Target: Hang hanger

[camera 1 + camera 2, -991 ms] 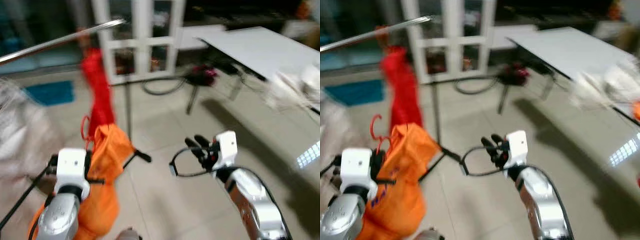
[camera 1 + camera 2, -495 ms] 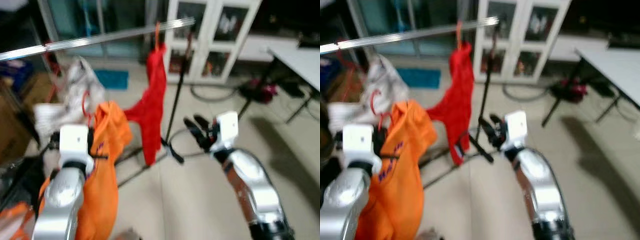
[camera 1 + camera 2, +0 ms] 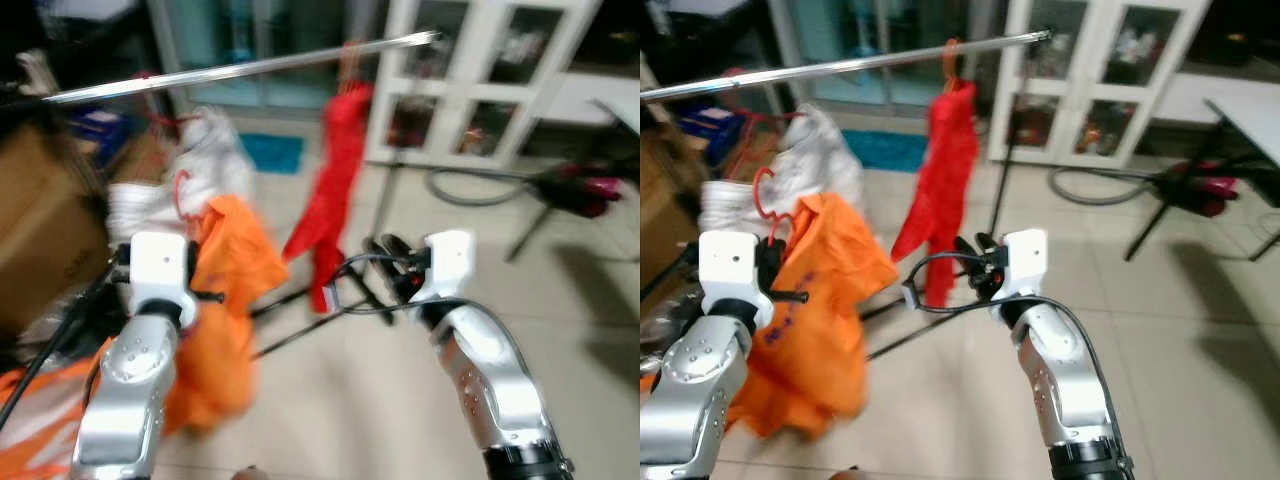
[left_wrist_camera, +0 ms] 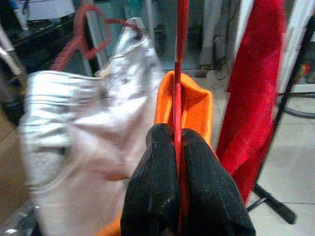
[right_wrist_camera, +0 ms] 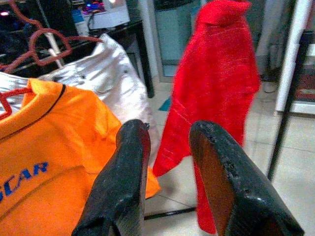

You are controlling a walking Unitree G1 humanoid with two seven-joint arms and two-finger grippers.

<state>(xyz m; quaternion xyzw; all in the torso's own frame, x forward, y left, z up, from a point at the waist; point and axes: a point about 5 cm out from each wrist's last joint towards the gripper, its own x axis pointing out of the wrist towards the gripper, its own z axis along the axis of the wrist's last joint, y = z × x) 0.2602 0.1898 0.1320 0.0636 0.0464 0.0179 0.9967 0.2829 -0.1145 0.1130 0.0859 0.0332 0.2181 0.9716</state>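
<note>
The red hanger runs upright between the left gripper's fingers, which are clamped on its wire, hook uppermost above the orange T-shirt. The right wrist view adds blue lettering on the shirt. The right gripper is parted, empty, facing a red garment on the steel rail.

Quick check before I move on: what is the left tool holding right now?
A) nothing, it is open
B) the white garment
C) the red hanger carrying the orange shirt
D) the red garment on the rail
C: in the left wrist view the left tool is shut on the thin red hanger, with the orange shirt on it; the red garment hangs on the rail.
</note>
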